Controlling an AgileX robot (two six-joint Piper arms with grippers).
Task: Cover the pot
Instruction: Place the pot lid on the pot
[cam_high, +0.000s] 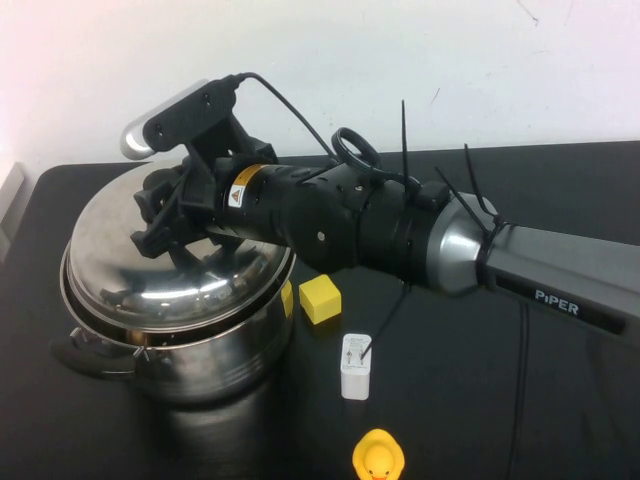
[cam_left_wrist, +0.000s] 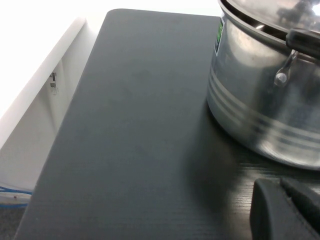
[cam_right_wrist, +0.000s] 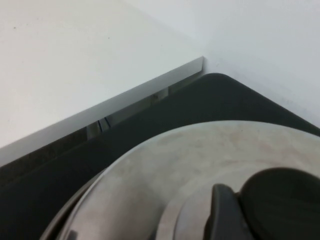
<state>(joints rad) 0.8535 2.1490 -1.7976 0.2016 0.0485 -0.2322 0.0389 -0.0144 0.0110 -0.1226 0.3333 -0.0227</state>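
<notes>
We are looking down at a black table where the pot is standing at the robot's left, well back from the front edge. A domed steel lid is lying on its rim, tilted rather than level, with a gap showing along the near side. Our right arm is reaching across from the right, and the right gripper is sitting over the top of the lid, directly above the pot. In the right wrist view a dark finger is pressing beside the lid's black knob; the fingers are closing around that knob, holding the lid.

The left gripper is showing only in the left wrist view, as a dark corner well above the table, just beside the pot's wall and one black handle. We cannot tell how its fingers are standing.

A yellow cube is lying just right of the pot, a small white box is sitting in front of it, and a rubber duck is resting at the front edge.
</notes>
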